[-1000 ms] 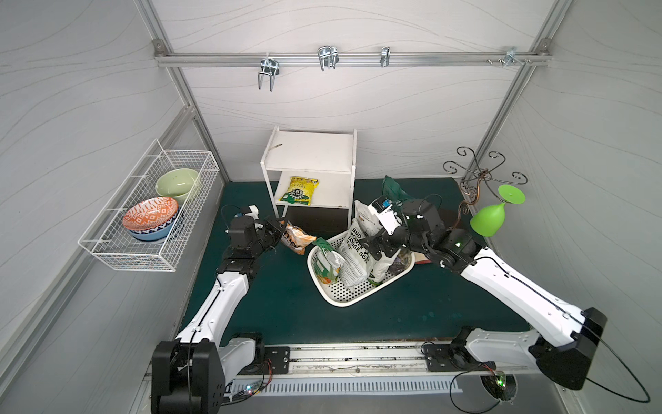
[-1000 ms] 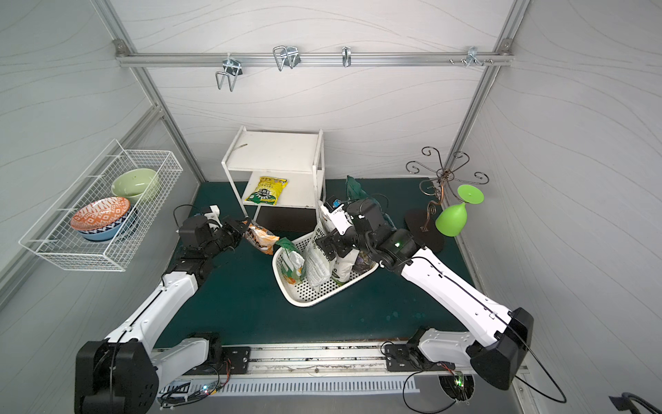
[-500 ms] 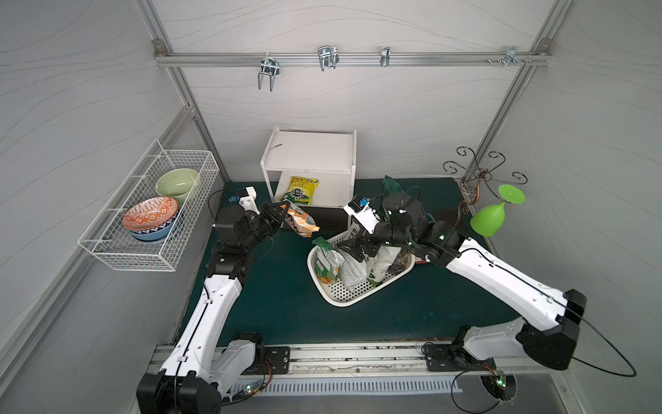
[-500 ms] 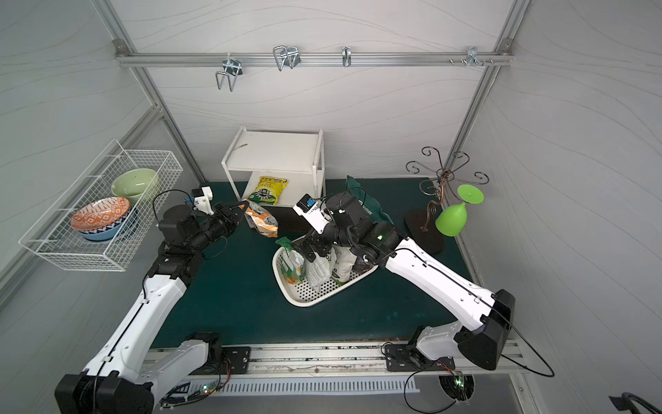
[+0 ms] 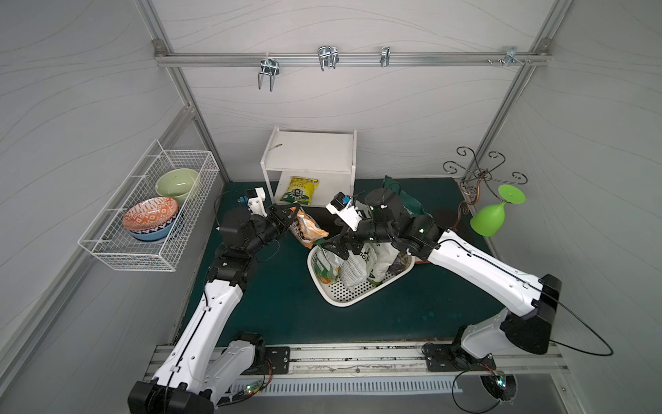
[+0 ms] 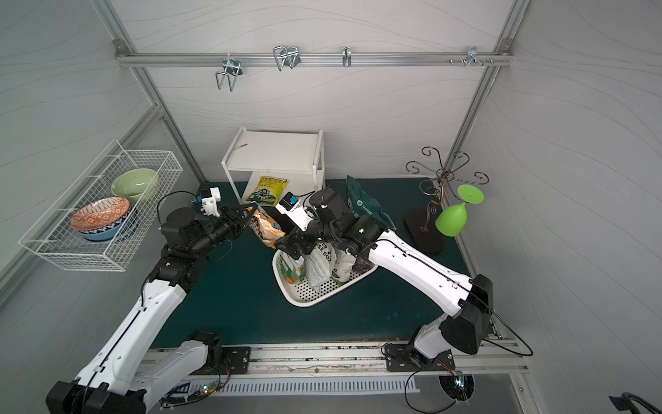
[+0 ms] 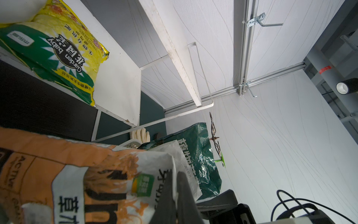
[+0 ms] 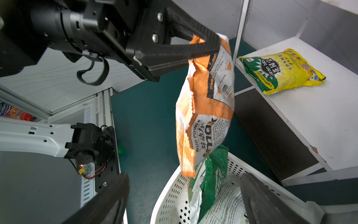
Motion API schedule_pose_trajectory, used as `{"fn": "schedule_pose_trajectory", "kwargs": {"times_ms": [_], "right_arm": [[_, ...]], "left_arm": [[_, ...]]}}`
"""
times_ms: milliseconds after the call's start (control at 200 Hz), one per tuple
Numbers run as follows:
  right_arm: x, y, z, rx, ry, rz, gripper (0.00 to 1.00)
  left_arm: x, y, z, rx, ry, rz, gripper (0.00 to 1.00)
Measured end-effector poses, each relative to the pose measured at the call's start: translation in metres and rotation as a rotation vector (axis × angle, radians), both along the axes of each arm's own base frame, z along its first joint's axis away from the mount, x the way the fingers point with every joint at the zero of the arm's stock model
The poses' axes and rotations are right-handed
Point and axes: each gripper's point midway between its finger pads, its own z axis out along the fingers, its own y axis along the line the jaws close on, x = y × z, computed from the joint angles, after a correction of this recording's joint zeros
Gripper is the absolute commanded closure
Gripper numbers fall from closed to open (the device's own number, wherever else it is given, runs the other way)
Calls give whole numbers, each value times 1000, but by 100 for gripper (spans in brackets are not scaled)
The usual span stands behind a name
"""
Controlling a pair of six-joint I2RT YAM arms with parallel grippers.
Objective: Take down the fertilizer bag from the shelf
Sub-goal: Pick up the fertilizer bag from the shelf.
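My left gripper [image 5: 295, 208] [image 6: 252, 208] [image 7: 175, 174] is shut on the top edge of an orange-and-white fertilizer bag [image 5: 308, 229] [image 6: 267, 231] [image 7: 67, 174] [image 8: 205, 108]. The bag hangs free in front of the shelf [image 5: 310, 150] [image 6: 276, 150] [image 8: 319, 116], its lower end just above the white perforated basket's rim [image 8: 174, 194]. A yellow-and-green fertilizer bag [image 5: 300, 189] [image 6: 267, 189] [image 7: 54, 50] [image 8: 280, 69] lies flat on the shelf's middle board. My right gripper [image 5: 335, 247] [image 8: 186, 201] is open, wide apart, beside the hanging bag at the basket's left end.
The perforated basket [image 5: 358, 292] [image 6: 308, 297] holds several upright bags. A dark green bag [image 5: 404, 200] stands behind my right arm. A wire basket [image 5: 150, 215] with two bowls hangs on the left wall. A green glass [image 5: 489, 218] hangs on a metal stand at the right.
My left arm has risen and carried the orange-and-white bag up. My right gripper has swung left to the basket's left end, beside the bag.
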Motion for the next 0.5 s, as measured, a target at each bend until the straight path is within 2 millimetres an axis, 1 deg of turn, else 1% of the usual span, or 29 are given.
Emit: {"fn": "schedule_pose_trajectory", "kwargs": {"times_ms": [95, 195, 245, 375, 460, 500], "right_arm": [[4, 5, -2, 2, 9, -6, 26], [8, 12, -3, 9, 16, -10, 31], [10, 15, -3, 12, 19, -11, 32], [15, 22, -1, 21, 20, -15, 39], [18, 26, -3, 21, 24, -17, 51], [19, 28, -5, 19, 31, -17, 59]], "left_arm": [[-1, -2, 2, -9, 1, -6, 100], [-3, -5, 7, -18, -3, -12, 100], [-3, -6, 9, -23, -4, -14, 100], [-3, -6, 8, -29, 2, -13, 100], [-3, -7, 9, -30, 2, -13, 100], [-3, -6, 9, -30, 1, -11, 100]]}}
